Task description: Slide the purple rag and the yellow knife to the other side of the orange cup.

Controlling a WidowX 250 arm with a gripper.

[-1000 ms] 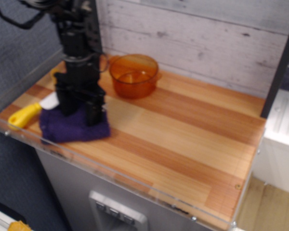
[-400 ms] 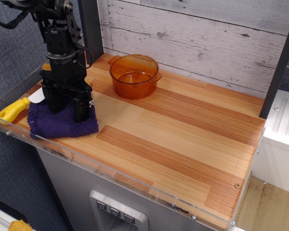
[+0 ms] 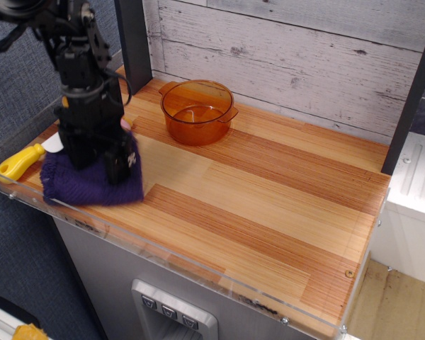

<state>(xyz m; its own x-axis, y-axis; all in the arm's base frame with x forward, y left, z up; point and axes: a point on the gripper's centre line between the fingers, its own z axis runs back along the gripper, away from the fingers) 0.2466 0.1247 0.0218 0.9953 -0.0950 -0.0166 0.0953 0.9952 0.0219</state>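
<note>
The purple rag [image 3: 92, 184] lies bunched at the front left corner of the wooden counter [image 3: 269, 191]. My black gripper [image 3: 97, 161] stands upright on the rag, its fingers sunk into the cloth. The yellow knife [image 3: 18, 161] lies just left of the rag, its white blade tip pointing under the gripper. The orange cup [image 3: 197, 110] stands empty at the back, to the right of and behind the gripper, apart from the rag.
A clear plastic lip [image 3: 163, 258] runs along the counter's front and left edges. A dark post [image 3: 131, 42] stands at the back left and another [image 3: 414, 92] at the right. A white plank wall [image 3: 290, 49] closes the back.
The gripper and rag shifted left from a second ago. Since then the rag has bunched up higher around the fingers, and the knife has shifted left too.
</note>
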